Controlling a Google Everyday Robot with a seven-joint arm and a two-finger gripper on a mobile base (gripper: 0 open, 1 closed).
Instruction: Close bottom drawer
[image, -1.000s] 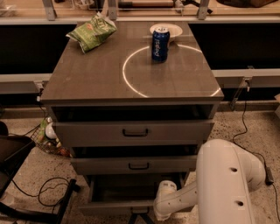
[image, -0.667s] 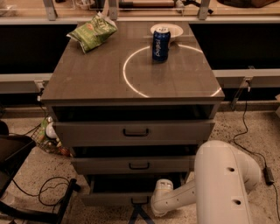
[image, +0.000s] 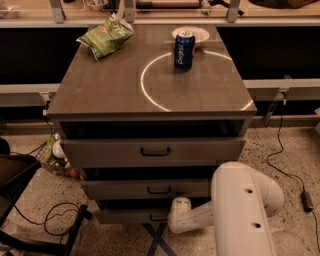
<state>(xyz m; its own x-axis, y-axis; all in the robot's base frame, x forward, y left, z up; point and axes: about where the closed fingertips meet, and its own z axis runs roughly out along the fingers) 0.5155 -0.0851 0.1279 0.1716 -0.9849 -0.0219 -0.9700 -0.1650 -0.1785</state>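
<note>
The bottom drawer (image: 131, 216) is the lowest of three grey-brown drawers, with a small black bar handle (image: 159, 218). Its front sticks out only a little beyond the cabinet. My white arm (image: 240, 210) reaches in from the lower right. My gripper (image: 175, 210) is at the right end of the bottom drawer's front, up against it. The middle drawer (image: 147, 189) and the top drawer (image: 152, 151) both stand a little out from the cabinet.
On the cabinet top (image: 115, 95) stand a blue can (image: 184, 50), a white plate (image: 192, 34) and a green chip bag (image: 106, 36). Cables (image: 60, 215) and a dark chair (image: 15, 175) lie on the left floor, a cord (image: 285, 165) on the right.
The bottom drawer's front has slid back toward the cabinet. My arm and gripper have moved forward with it.
</note>
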